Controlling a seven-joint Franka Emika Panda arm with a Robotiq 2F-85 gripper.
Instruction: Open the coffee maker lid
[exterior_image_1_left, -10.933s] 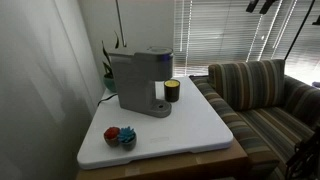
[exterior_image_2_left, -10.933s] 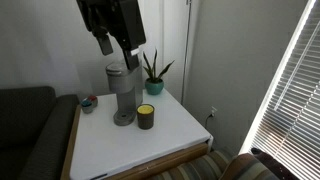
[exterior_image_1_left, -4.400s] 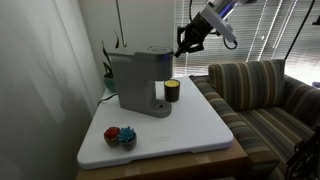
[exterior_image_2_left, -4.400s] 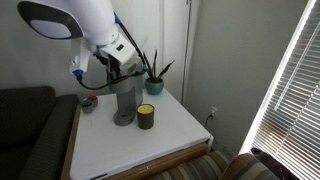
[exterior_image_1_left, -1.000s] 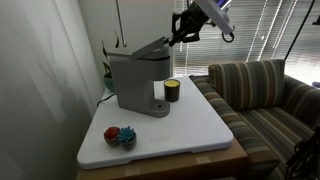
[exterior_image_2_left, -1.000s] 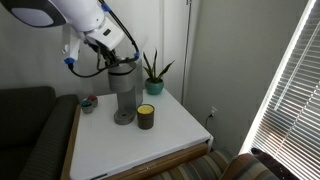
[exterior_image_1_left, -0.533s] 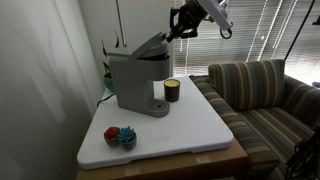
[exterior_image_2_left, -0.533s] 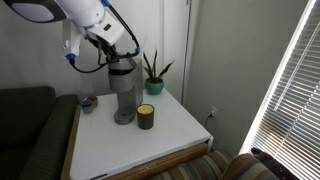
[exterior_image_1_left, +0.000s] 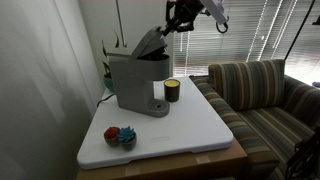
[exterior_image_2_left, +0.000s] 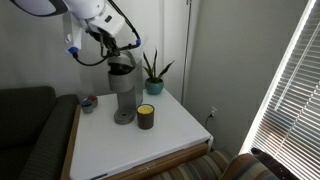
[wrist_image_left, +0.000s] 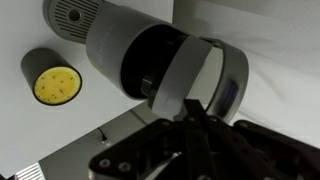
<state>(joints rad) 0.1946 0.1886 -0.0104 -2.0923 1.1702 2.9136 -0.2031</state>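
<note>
The grey coffee maker (exterior_image_1_left: 133, 82) (exterior_image_2_left: 122, 92) stands at the back of the white table in both exterior views. Its lid (exterior_image_1_left: 150, 41) is tilted up at a steep angle, hinged at the rear. My gripper (exterior_image_1_left: 171, 24) is shut, its tips against the lid's raised front edge. In the wrist view the shut gripper (wrist_image_left: 188, 102) meets the grey lid (wrist_image_left: 192, 72), and the dark chamber (wrist_image_left: 148, 62) of the coffee maker (wrist_image_left: 108, 40) lies open beneath. The arm partly hides the lid in an exterior view, with my gripper (exterior_image_2_left: 119, 52) above the machine.
A yellow candle in a dark jar stands beside the machine's base. Two small potted succulents, one red and one blue, stand near the table's front corner. A potted plant (exterior_image_2_left: 153, 77) stands behind, and a striped sofa (exterior_image_1_left: 262, 100) adjoins the table.
The lid has swung up, from shut flat to a steep tilt. My shut gripper has come down and moved across to it.
</note>
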